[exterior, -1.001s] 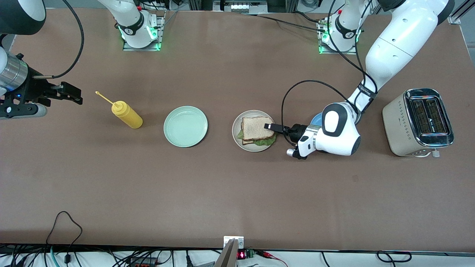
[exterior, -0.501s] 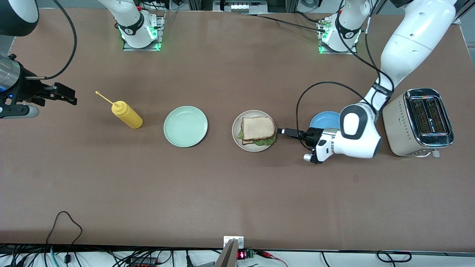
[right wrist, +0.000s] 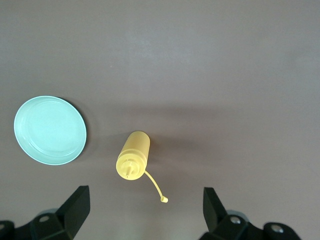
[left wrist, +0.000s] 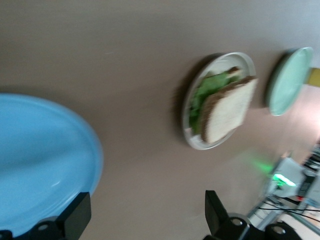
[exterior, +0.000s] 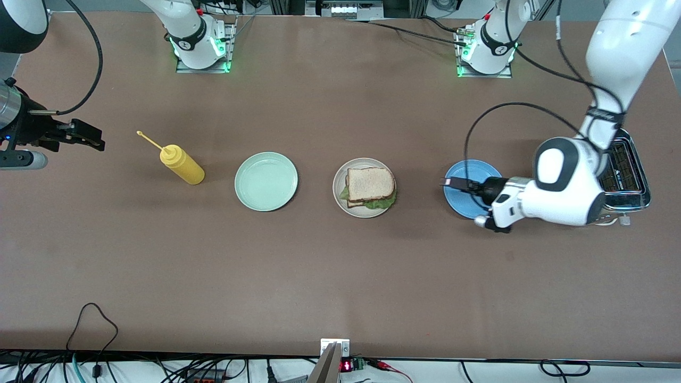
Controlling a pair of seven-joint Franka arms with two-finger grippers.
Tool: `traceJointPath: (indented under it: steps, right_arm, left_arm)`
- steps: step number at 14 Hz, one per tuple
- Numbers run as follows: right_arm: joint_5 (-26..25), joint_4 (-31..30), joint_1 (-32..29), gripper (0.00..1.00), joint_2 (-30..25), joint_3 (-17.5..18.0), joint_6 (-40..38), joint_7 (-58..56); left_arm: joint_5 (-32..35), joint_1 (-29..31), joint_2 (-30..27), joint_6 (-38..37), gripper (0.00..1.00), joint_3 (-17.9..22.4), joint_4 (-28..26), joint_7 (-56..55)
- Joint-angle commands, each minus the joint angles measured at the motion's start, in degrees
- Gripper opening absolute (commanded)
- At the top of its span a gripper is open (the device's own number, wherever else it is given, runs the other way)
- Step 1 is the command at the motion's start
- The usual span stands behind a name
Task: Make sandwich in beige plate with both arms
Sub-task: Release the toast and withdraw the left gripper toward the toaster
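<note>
The sandwich (exterior: 370,187), two bread slices with green lettuce between them, lies on the beige plate (exterior: 340,199) in the middle of the table. Both show in the left wrist view, sandwich (left wrist: 227,111) on beige plate (left wrist: 189,137). My left gripper (exterior: 452,183) hangs open and empty over the blue plate (exterior: 463,205), apart from the sandwich. My right gripper (exterior: 88,136) is open and empty at the right arm's end of the table, up beside the mustard bottle (exterior: 181,165).
A mint green plate (exterior: 266,181) lies between the mustard bottle and the beige plate. A toaster (exterior: 625,175) stands at the left arm's end, partly covered by the left arm. The bottle's open cap (right wrist: 163,199) dangles on its strap.
My left gripper has drawn back from the sandwich toward the toaster, and is now over the blue plate. The right gripper has slid slightly outward toward its table end.
</note>
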Motion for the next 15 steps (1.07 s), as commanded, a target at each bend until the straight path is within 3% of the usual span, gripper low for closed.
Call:
traceJointPath:
  steps: [1, 4, 6, 8, 11, 13, 15]
  right_arm:
    - [-0.1, -0.3, 0.0, 1.0, -0.9, 0.4, -0.5, 0.1]
    - [-0.1, -0.3, 0.3, 1.0, -0.9, 0.6, -0.3, 0.1]
    - [-0.1, -0.3, 0.3, 1.0, -0.9, 0.7, -0.2, 0.1]
    - [-0.1, -0.3, 0.3, 1.0, -0.9, 0.8, -0.2, 0.1]
    - [-0.2, -0.2, 0.4, 1.0, -0.9, 1.0, -0.2, 0.1]
    - [-0.2, -0.3, 0.4, 1.0, -0.9, 1.0, -0.2, 0.1]
    - [-0.2, -0.2, 0.5, 1.0, -0.9, 1.1, -0.1, 0.1]
  left_arm:
    - [11.0, 1.6, -6.8, -3.4, 1.0, 0.1, -1.3, -5.9]
    - [20.6, 3.6, -9.3, -4.5, 1.0, 0.3, 2.2, -8.5]
    - [24.5, 4.0, -9.1, -9.8, 1.0, 0.1, 7.6, -10.3]
    - [25.4, 3.6, -9.2, -12.8, 1.0, 0.0, 11.0, -11.5]
    - [25.2, 2.1, -11.9, -12.3, 1.0, 1.4, 11.9, -11.5]
    - [24.5, -1.4, -14.1, -12.0, 1.0, 7.4, 12.6, -10.8]
    - [24.3, -10.1, -17.4, -11.9, 1.0, 17.4, 13.2, -10.8]
